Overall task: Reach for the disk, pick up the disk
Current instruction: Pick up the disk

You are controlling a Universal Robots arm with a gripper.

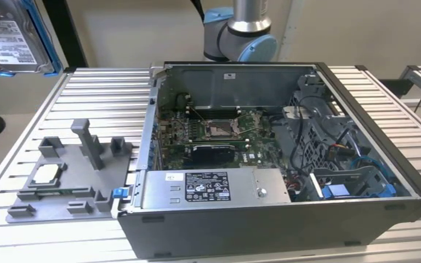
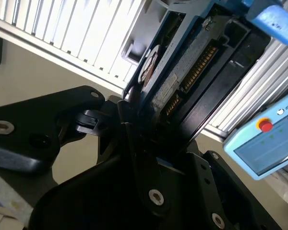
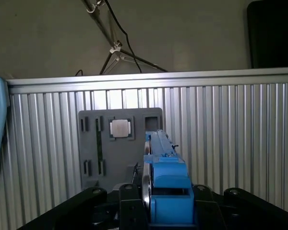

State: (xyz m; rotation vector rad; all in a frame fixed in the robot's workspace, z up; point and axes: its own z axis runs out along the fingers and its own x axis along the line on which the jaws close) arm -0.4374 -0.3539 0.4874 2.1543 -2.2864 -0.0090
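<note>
The disk [image 1: 13,38], a silver-grey drive with a white label in a blue carrier frame, hangs high in the air at the exterior view's upper left, beyond the table's corner. In the first wrist view the disk [image 3: 164,184] appears edge-on with its blue frame toward the camera, clamped between the black fingers of my gripper [image 3: 165,213]. In the second wrist view the disk [image 2: 182,72] shows its connector edge and extends out from my gripper [image 2: 144,129], which is shut on it.
An open computer case [image 1: 284,164] sits on the slatted aluminium table [image 1: 386,98]. A grey fixture [image 1: 72,175] lies at the exterior view's left; the fixture plate [image 3: 105,158] carries a small square chip [image 3: 120,128]. A light blue pendant [image 2: 264,143] lies nearby. The arm's base [image 1: 236,33] stands behind the case.
</note>
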